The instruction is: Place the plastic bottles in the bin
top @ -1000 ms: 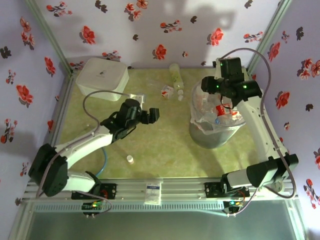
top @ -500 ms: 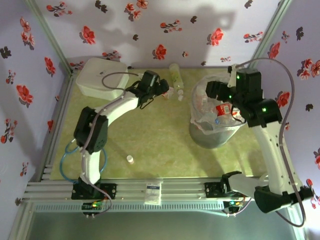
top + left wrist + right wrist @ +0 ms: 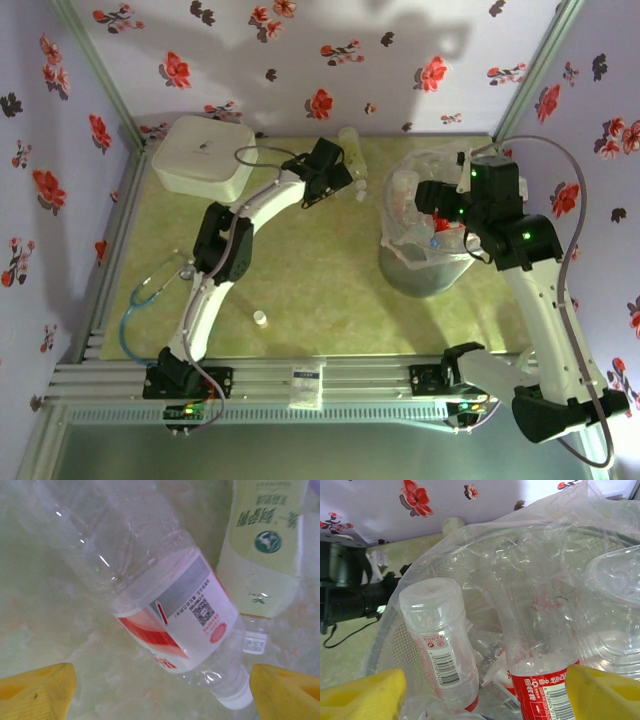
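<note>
Green marbled tabletop shows under my left gripper (image 3: pixel 160 692), whose yellow fingers (image 3: pixel 35 690) stand wide apart with nothing in them. A second ago this arm was folded over mid-table. Now it is stretched out to the upper middle of the overhead view. A bottle (image 3: pixel 170 615) lies on its side straight below the jaws, red-white label up and white cap toward the lower right of the wrist view. At upper right the green bottle (image 3: pixel 265 540) lies just beside it; I cannot tell whether they touch.

My right gripper (image 3: pixel 480 697) hangs over the bin (image 3: pixel 425 270) at the right of the overhead view. Its fingers have just spread apart and hold nothing, so I judge its load has dropped in. Below it, several bottles (image 3: pixel 440 650) lean inside the bag (image 3: pixel 470 535).

That puts the next pick with my left arm: I judge it is set to come down and close on the red-label bottle. The box (image 3: pixel 200 155) at upper left and the cap (image 3: pixel 260 318) at lower middle are not mine to move.
</note>
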Robot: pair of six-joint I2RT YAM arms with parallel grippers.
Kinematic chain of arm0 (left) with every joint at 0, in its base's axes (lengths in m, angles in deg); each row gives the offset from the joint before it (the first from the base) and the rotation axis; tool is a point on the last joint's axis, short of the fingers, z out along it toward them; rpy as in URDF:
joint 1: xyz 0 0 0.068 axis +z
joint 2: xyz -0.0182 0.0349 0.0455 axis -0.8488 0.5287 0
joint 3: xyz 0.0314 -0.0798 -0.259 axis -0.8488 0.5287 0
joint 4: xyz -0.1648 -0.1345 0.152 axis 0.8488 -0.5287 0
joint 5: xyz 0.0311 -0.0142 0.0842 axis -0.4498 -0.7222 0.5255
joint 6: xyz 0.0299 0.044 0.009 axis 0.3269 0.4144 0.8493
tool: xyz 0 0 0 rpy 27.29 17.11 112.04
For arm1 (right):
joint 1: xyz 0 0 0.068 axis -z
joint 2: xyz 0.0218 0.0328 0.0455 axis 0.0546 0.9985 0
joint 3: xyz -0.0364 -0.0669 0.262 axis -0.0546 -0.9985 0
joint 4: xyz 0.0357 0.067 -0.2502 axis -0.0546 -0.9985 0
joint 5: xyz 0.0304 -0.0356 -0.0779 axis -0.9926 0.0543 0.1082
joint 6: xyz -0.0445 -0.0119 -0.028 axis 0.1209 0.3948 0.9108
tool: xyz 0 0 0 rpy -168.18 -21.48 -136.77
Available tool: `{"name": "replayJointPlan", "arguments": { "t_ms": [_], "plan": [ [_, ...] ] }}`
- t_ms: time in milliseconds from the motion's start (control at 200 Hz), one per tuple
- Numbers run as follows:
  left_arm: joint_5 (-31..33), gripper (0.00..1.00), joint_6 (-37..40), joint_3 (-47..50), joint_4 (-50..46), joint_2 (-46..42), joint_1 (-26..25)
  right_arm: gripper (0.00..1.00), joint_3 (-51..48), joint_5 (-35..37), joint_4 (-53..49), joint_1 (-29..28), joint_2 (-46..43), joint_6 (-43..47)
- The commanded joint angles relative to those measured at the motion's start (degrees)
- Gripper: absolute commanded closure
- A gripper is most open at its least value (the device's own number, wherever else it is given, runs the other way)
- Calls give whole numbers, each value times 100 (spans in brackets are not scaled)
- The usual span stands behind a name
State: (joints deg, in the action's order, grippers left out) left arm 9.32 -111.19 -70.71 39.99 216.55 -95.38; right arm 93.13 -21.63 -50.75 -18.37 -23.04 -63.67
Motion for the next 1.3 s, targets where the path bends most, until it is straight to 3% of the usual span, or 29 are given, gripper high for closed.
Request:
{"name": "replayJointPlan", "arguments": {
  "t_ms": [0,205,350,595,670,880,985,1155,1295],
  "plan": [
    [-43,9,-54,-531,-422,476,-40,17,-94,123,-1,20,-171,-94],
    [-264,13,-94,-667,-506,857,-58,17,-277,238,23,17,-363,-154],
    [-261,25,-117,-202,-286,764,-58,17,-328,180,72,16,-395,-249],
    [-169,42,-102,1461,737,3,-15,17,-601,123,186,19,-648,-420],
    [-141,43,-140,2036,991,-339,20,17,-640,108,177,22,-707,-450],
    [233,39,-376,4314,1848,-2023,-3,18,-621,20,116,21,-832,-489],
    [305,29,-612,5139,2535,-2655,-31,18,-674,2,232,19,-864,-508],
    [307,14,-686,4739,2610,-2660,-232,18,-713,-50,311,21,-771,-517],
    [469,7,-822,3586,2047,-2098,-365,17,-828,-42,272,15,-807,-549]
  ]
}}
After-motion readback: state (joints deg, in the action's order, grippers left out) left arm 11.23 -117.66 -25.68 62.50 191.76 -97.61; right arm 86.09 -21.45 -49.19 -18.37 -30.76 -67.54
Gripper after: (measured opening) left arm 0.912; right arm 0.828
